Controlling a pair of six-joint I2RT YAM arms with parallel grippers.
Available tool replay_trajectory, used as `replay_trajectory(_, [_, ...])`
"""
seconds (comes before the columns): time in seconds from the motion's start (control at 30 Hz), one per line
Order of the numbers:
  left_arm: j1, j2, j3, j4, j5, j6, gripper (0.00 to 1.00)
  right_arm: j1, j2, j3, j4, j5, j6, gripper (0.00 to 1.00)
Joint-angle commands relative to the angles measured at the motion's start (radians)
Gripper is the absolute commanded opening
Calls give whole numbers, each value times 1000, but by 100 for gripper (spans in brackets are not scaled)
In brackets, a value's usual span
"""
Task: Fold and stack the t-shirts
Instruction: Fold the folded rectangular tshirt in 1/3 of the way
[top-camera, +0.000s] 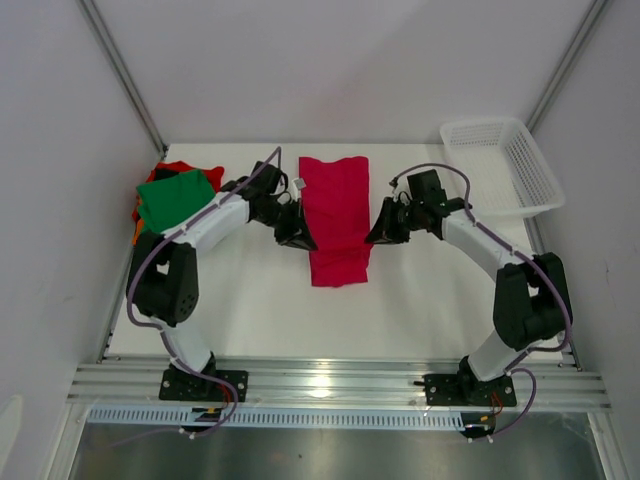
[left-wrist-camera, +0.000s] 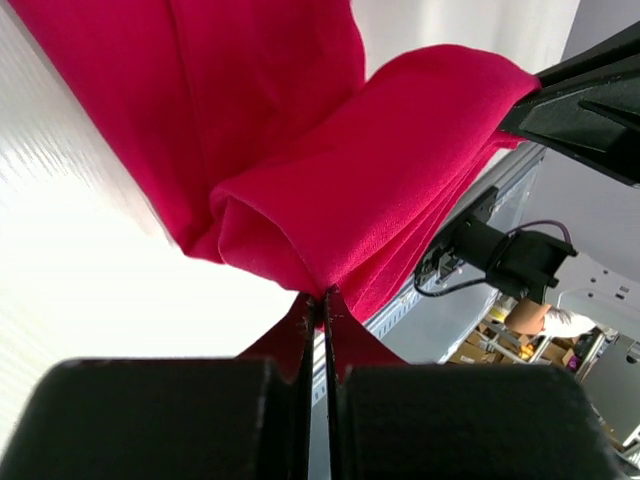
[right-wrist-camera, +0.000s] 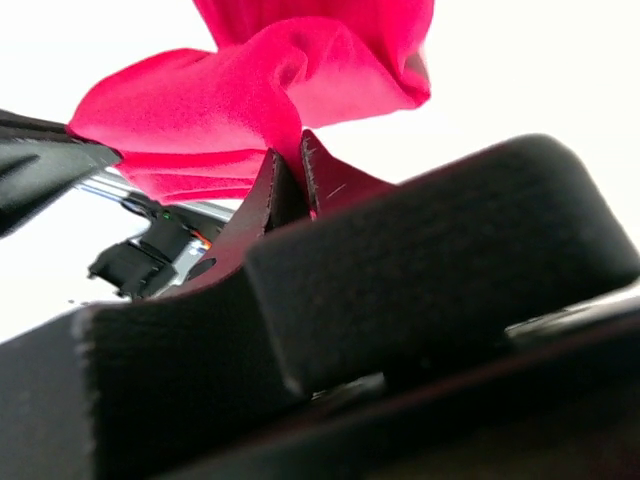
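Note:
A crimson t-shirt (top-camera: 335, 215) lies as a long narrow strip down the middle of the table. My left gripper (top-camera: 298, 238) is shut on the strip's left edge, and in the left wrist view the left gripper (left-wrist-camera: 322, 300) pinches a raised fold of crimson t-shirt (left-wrist-camera: 350, 190). My right gripper (top-camera: 383, 232) is shut on the right edge; in the right wrist view the right gripper (right-wrist-camera: 290, 165) nips the lifted crimson t-shirt (right-wrist-camera: 250, 90). A green t-shirt (top-camera: 175, 195) tops a pile at the far left.
Red and orange cloth (top-camera: 180, 168) peeks from under the green t-shirt, close to the left wall. A white mesh basket (top-camera: 500, 165) stands at the back right corner. Both arms reach inward over the white table (top-camera: 260, 310).

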Motion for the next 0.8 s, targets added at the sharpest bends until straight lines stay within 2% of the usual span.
replay_trajectory(0.0, [-2, -110, -52, -60, -35, 5, 1, 3, -129, -50, -20, 127, 19, 0])
replay_trajectory(0.3, [-99, -225, -100, -48, -44, -61, 1, 84, -286, -81, -132, 219, 104, 0])
replay_trajectory(0.57, [-182, -247, -157, -16, -50, -119, 1, 181, -387, -116, -220, 291, 188, 0])
replay_trajectory(0.77, [-205, -259, -171, -23, -56, -139, 1, 242, -439, -166, -272, 327, 262, 0])
